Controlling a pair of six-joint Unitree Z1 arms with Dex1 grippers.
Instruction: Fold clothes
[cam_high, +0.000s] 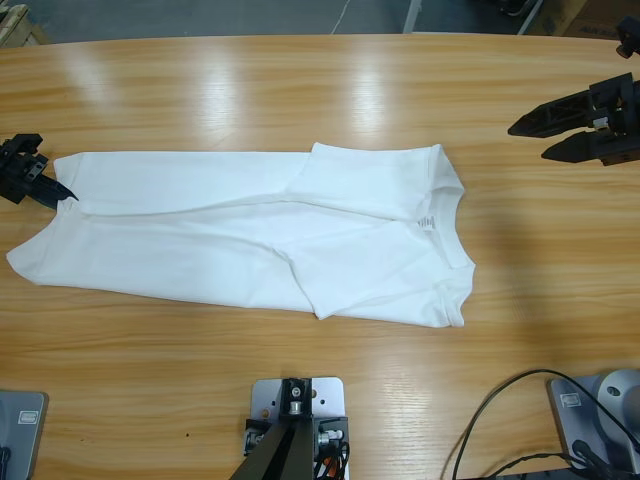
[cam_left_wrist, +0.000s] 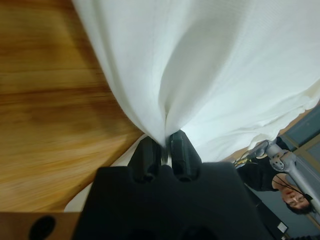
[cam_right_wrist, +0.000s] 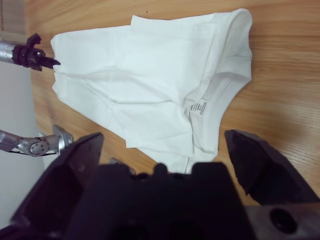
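Observation:
The clothes are one white T-shirt (cam_high: 250, 230) lying flat and lengthwise across the wooden table (cam_high: 300, 90). Its sleeves are folded in, and its neck and small label (cam_high: 425, 220) point right. My left gripper (cam_high: 62, 194) is at the middle of the shirt's left hem edge, shut on a pinch of the fabric. The left wrist view shows the cloth (cam_left_wrist: 210, 65) gathered between the closed jaws of the left gripper (cam_left_wrist: 164, 146). My right gripper (cam_high: 528, 141) hovers open at the upper right, apart from the collar. In the right wrist view, the right gripper (cam_right_wrist: 165, 142) looks over the shirt (cam_right_wrist: 145, 80) and label (cam_right_wrist: 198, 107).
Bare wood lies all round the shirt, with the table's far edge (cam_high: 300, 38) near the top. Black cables (cam_high: 500, 420) loop at the bottom right. A person (cam_left_wrist: 295, 200) shows small in the left wrist view's background. The left gripper (cam_right_wrist: 47, 62) also appears in the right wrist view.

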